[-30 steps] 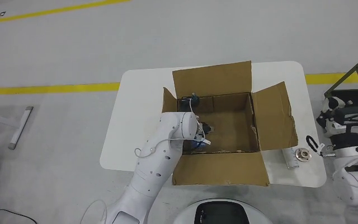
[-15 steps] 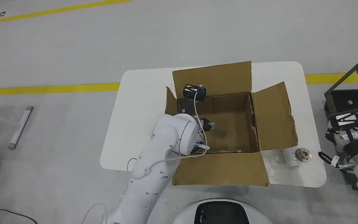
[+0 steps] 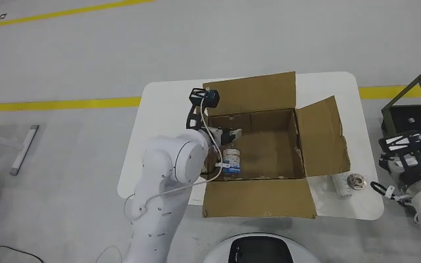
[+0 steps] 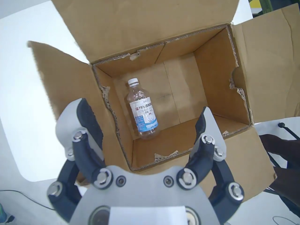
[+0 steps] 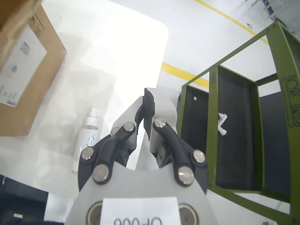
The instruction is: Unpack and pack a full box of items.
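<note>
The open cardboard box [image 3: 322, 135] [image 4: 236, 54] stands on the white table [image 3: 164, 125]. On its floor, beside the left wall, lies a clear bottle [image 3: 231, 162] [image 4: 143, 111] with a white cap and a blue and white label. My left gripper [image 3: 227, 135] [image 4: 144, 105] hangs open above the box's left part, well above the bottle, with nothing in it. My right gripper [image 5: 146, 111] [image 3: 383, 190] is shut and holds nothing, just off the table's right edge. A white spray bottle [image 5: 88, 132] [image 3: 342, 187] lies on the table near it.
All the box's flaps are folded outward. A small round object [image 3: 356, 181] sits beside the spray bottle at the table's right front corner. A green metal cart [image 5: 234, 129] stands on the floor right of the table. Yellow floor lines run behind.
My left gripper rose out of the box, toward the left. My right gripper came lower by the table's right edge.
</note>
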Robot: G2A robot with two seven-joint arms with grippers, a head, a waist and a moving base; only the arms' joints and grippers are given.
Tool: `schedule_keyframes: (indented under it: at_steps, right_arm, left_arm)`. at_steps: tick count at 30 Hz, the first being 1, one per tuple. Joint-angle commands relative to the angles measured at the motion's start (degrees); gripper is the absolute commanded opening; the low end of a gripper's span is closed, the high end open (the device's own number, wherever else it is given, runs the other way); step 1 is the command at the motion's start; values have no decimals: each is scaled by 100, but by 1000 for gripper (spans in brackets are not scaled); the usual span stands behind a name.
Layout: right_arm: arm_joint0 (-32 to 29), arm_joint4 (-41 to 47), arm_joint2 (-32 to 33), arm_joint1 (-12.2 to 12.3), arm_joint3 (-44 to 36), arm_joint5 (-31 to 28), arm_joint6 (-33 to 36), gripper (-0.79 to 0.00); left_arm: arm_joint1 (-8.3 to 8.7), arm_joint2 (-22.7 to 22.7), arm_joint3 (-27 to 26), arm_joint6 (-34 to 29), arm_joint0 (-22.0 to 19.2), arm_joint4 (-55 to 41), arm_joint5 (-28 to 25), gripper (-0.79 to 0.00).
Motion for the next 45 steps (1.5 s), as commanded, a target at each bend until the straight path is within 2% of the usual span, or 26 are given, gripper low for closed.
schedule_keyframes:
  at_steps: [1, 7, 13, 16, 17, 18, 21, 23, 29, 45]
  right_arm:
    - [94, -53, -113, 12, 7, 54, 688, -785]
    - [574, 468, -400, 42, 127, 187, 2670, -785]
    - [815, 1149, -547, 61, 240, 402, 3358, -767]
    - [829, 1396, -580, 70, 300, 484, 3434, -656]
    - [826, 1378, -585, 78, 307, 468, 3430, -560]
    - [819, 1350, -600, 86, 327, 457, 3410, -517]
    - [807, 1386, -646, 98, 403, 525, 3348, -505]
    - [785, 1364, -685, 108, 468, 546, 3289, -459]
    - [760, 1272, -802, 133, 699, 664, 3143, -409]
    - [973, 1089, -1390, 188, 1133, 795, 2937, -416]
  left_arm:
    - [18, -161, -120, 33, 54, -52, 23, 0]
    - [73, -502, -328, 80, 123, 24, -28, 0]
    - [117, -701, -356, 63, 32, 188, -136, 0]
    - [131, -762, -356, 68, -1, 222, -137, 0]
    - [139, -765, -344, 60, -8, 282, -166, 0]
    - [143, -767, -336, 61, -7, 309, -168, 0]
    - [150, -785, -311, 84, 7, 325, -120, 0]
    - [154, -785, -313, 88, 21, 323, -100, 0]
    - [169, -774, -323, 79, 76, 376, -59, 0]
    - [197, -814, -263, 76, 33, 377, 36, 0]
